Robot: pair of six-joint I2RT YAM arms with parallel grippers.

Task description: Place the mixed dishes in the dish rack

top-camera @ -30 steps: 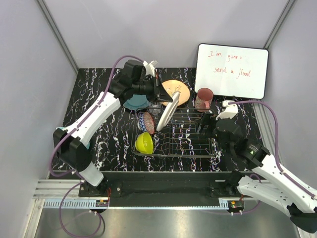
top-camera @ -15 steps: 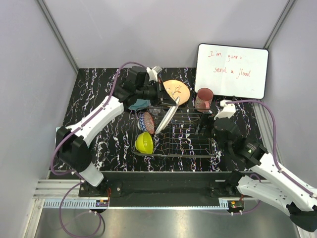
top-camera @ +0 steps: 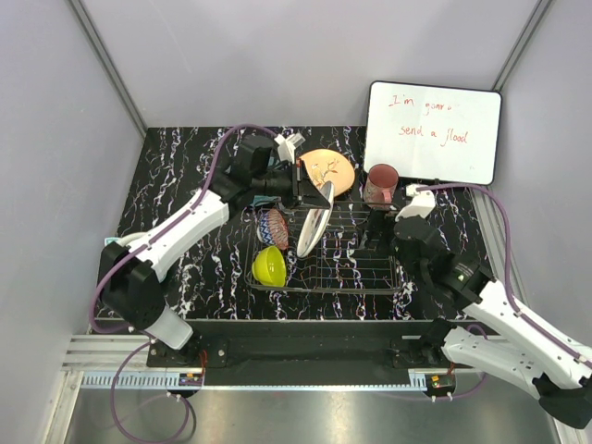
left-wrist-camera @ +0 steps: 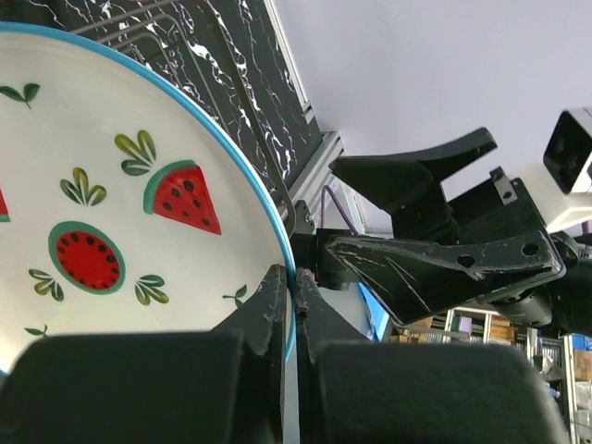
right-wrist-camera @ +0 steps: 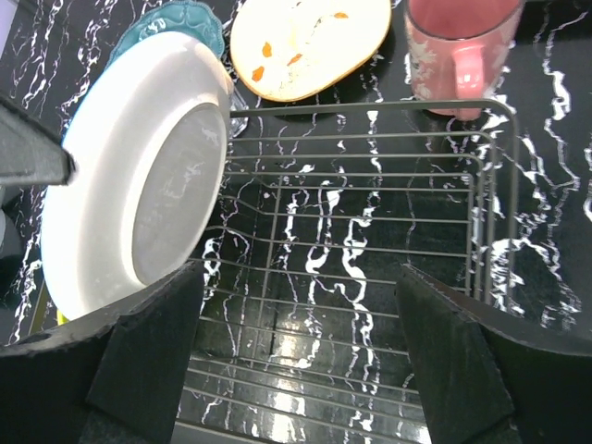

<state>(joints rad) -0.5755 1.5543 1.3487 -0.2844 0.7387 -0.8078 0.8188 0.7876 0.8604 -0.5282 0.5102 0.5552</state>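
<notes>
The left gripper [left-wrist-camera: 289, 277], jaws pinched shut on the rim of the white plate [top-camera: 313, 222], is tipping it steeper than a second ago. It is holding the plate up above the left part of the rack [top-camera: 356, 289], just beside the patterned bowl [top-camera: 273, 225] and the green bowl [top-camera: 269, 265] at the rack's left end. The right gripper [right-wrist-camera: 301, 277], jaws wide and holding nothing, is edging in over the rack's bare right half, its opening a little wider than before. The shift suggests the plate is not yet being slotted, with the right gripper taking hold of it the likely next step. The orange plate [top-camera: 328, 168], teal plate [right-wrist-camera: 180, 18] and cup [top-camera: 380, 183] are waiting on the table [top-camera: 185, 157] behind the rack. The white plate is showing a glossy face painted with watermelon slices inside a blue rim, and a plain underside with a round foot. The rack is thin silver wire in a grid, the table is black with white marbling, and the teal plate's edge is scalloped.
</notes>
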